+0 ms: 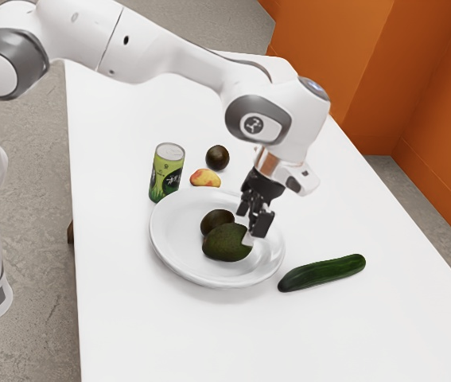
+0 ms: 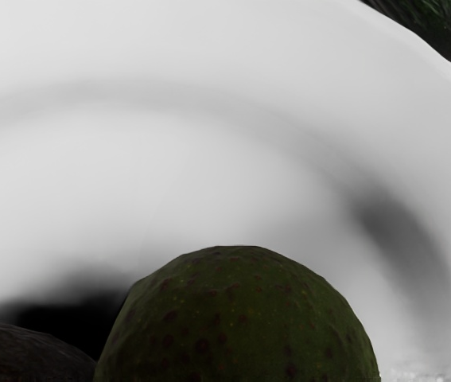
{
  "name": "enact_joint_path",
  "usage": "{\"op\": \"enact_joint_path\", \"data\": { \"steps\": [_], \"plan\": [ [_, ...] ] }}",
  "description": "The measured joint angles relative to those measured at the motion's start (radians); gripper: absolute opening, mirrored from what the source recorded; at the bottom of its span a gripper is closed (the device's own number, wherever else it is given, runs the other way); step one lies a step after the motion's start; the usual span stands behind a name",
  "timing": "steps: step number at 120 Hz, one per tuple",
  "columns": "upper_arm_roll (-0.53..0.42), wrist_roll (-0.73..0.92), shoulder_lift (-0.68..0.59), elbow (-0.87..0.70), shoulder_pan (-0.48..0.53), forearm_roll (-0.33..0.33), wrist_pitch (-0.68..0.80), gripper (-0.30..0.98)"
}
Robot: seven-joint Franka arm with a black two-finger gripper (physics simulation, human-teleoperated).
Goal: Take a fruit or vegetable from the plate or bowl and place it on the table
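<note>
We had our gripper (image 1: 255, 231) low over the plate (image 1: 169, 253), at the avocado's (image 1: 227, 243) end; a small fruit (image 1: 215, 220) lay beside the avocado on the plate; on our white table (image 1: 153, 334) stood a green can (image 1: 166, 173); near it lay a mango (image 1: 205, 177) and a round fruit (image 1: 217, 157); toward the exterior view's right, a cucumber (image 1: 320, 273) lay beside the plate.

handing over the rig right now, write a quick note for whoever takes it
Gripper: down at one end of the larger avocado; can't tell if it has a grip.
Things: that avocado and a smaller dark fruit are on the plate.
Done: gripper is at the fruit; none is on the table from this pick yet.
Left: grip, lift, set down.
</note>
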Motion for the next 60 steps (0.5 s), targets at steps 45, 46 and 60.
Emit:
{"op": "enact_joint_path", "data": {
  "steps": [45,46,60],
  "plan": [
    [-0.001,-0.030,-0.026,-0.043,-0.001,0.002,-0.002,0.69],
    [-0.001,-0.031,-0.026,-0.044,-0.001,0.002,-0.002,0.69],
    [-0.001,-0.037,-0.022,-0.045,-0.002,0.001,0.004,0.69]
  ]
}}
